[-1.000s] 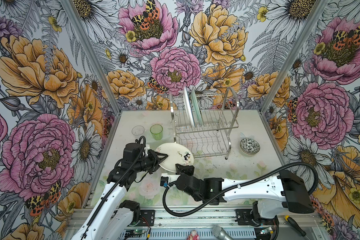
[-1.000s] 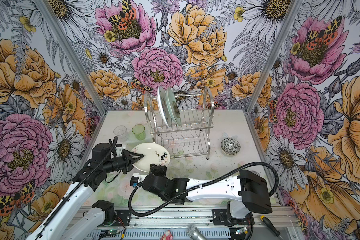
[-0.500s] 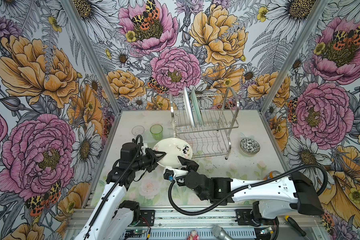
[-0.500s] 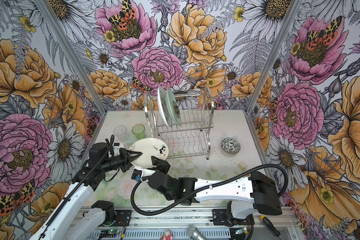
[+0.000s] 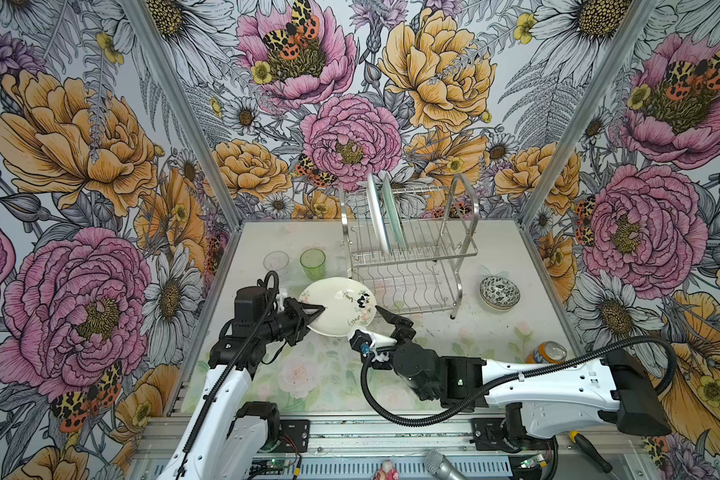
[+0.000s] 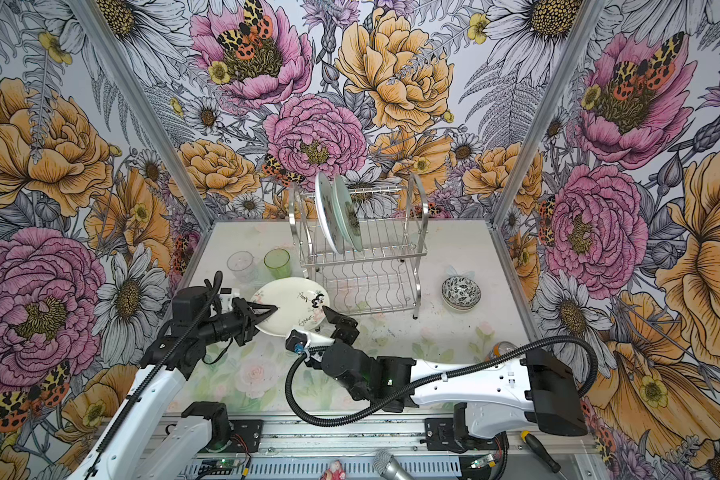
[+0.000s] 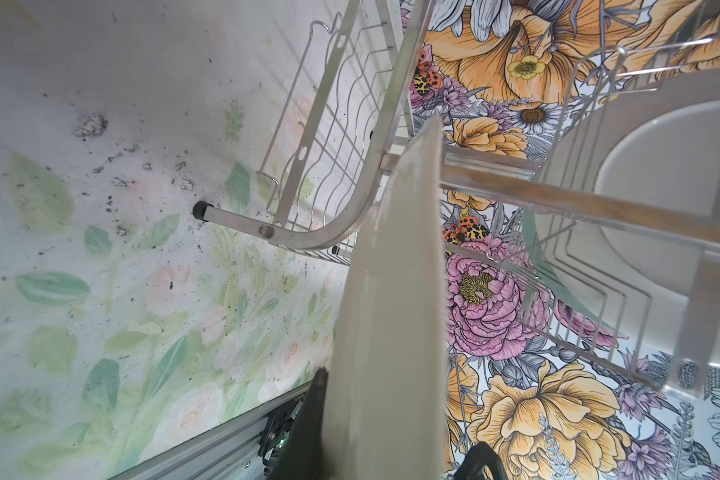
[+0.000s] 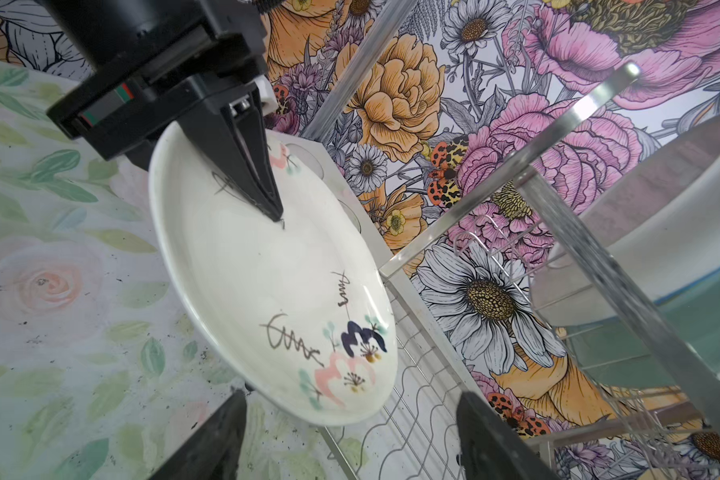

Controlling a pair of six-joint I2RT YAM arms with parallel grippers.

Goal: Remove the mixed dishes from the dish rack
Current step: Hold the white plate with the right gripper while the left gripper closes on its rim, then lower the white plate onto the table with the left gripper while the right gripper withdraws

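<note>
Left pincer: clamped on the rim of the cream plate, one black finger lying across the glazed face, its partner underneath and hidden in both top views.
Right pincer: jaws spread wide and empty, tips either side of the plate's near edge, not touching it.
Cream plate: out of the dish rack, hanging tilted just in front of its near corner on the left arm's side, over the table (whether the low edge grazes the cloth, I can't tell).
Rest of the load: white plate and aqua plate upright in the upper slots; clear tumbler, green tumbler and patterned bowl standing on the table.
Slip risk: a one-sided pinch at the rim, slick glaze, most of the plate's weight out beyond the fingers; it could pivot or slide free, and a tilted drop lands on edge, so a chip or a crack.
Rack risk: the chrome corner post sits just beside the plate's far edge; a swing that way clips it and could jolt the two plates up top.
Tumbler risk: both glasses stand just behind the plate; carry it back and over they go.
Helper risk: those open fingers are close; a push forward before closing squarely would lever the plate in the left grip.
</note>
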